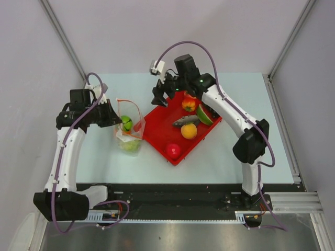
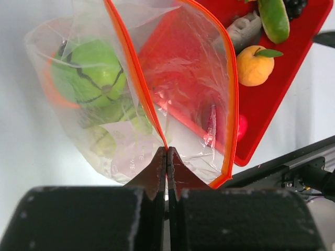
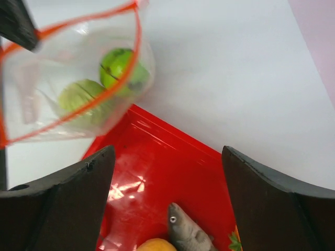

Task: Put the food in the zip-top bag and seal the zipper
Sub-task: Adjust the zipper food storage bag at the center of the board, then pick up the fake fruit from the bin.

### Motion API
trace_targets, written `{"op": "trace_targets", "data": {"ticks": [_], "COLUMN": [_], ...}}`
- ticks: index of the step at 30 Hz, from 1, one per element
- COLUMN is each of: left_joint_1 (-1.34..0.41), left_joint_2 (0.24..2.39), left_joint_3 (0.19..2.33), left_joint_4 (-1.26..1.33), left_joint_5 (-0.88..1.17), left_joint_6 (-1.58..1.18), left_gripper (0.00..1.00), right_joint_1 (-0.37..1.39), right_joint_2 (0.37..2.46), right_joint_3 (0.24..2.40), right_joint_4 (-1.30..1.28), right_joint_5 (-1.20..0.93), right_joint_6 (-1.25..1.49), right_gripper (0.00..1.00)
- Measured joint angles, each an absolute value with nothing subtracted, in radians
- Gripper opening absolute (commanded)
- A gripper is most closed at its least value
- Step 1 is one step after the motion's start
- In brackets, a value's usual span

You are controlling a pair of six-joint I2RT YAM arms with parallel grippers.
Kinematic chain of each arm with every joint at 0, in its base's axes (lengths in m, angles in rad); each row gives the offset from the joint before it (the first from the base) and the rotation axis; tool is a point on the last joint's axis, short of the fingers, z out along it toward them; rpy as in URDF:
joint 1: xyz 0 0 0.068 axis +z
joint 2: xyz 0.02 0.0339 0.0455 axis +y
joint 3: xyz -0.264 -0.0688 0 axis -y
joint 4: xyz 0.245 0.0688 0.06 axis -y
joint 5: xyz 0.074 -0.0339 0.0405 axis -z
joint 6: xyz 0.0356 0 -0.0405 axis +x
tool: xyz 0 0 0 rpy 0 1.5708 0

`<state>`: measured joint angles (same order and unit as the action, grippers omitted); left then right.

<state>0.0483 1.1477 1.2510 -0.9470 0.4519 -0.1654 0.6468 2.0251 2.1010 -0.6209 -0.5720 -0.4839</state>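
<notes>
The clear zip-top bag (image 1: 130, 130) lies left of the red tray (image 1: 159, 128), mouth held open. A dark-striped green melon (image 2: 91, 73) and a green cabbage (image 2: 102, 141) lie inside it. My left gripper (image 2: 167, 151) is shut on the bag's orange-red zipper strip (image 2: 137, 78). My right gripper (image 3: 167, 172) is open and empty above the tray's far left corner. On the tray lie a grey fish (image 1: 186, 121), an orange (image 1: 189, 130), a red tomato (image 1: 173, 150), a peach (image 1: 189, 104) and a watermelon slice (image 1: 204, 116). The slider tab is not visible.
The pale table (image 1: 235, 151) is bounded by grey walls on the left, back and right. A black rail (image 1: 167, 201) runs along the near edge with both arm bases on it.
</notes>
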Motion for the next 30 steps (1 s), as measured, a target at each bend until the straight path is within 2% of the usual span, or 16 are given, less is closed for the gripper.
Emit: {"op": "trace_targets", "data": {"ticks": [7,14,18,21,26,30], "left_joint_1": [-0.025,-0.027,-0.031,-0.038,-0.044,-0.044], "left_joint_2": [1.164,1.184,1.184,1.189,1.195,1.196], "left_joint_3": [1.251,1.284,1.299,1.299,1.3,1.3], "left_joint_4": [-0.9,-0.899,-0.899,-0.899,-0.899,-0.899], "left_joint_5": [0.457,0.456,0.456,0.456,0.456,0.456], "left_joint_6": [-0.187,-0.202,-0.201,-0.202,-0.201,-0.202], "left_gripper": [0.0,0.0,0.0,0.0,0.0,0.0], "right_joint_1": [0.661,0.727,0.67,0.571,0.432,0.412], "right_joint_2": [1.845,1.827,1.85,1.853,1.85,1.849], "right_joint_3": [2.001,1.999,1.995,1.947,1.769,1.62], "right_joint_4": [-0.535,-0.49,-0.508,-0.525,-0.561,-0.609], "right_joint_5": [-0.609,-0.588,-0.567,-0.518,-0.437,-0.379], "right_joint_6": [-0.345,-0.256,-0.196,-0.183,-0.199,-0.251], "right_gripper": [0.82,0.72,0.73,0.78,0.85,0.86]}}
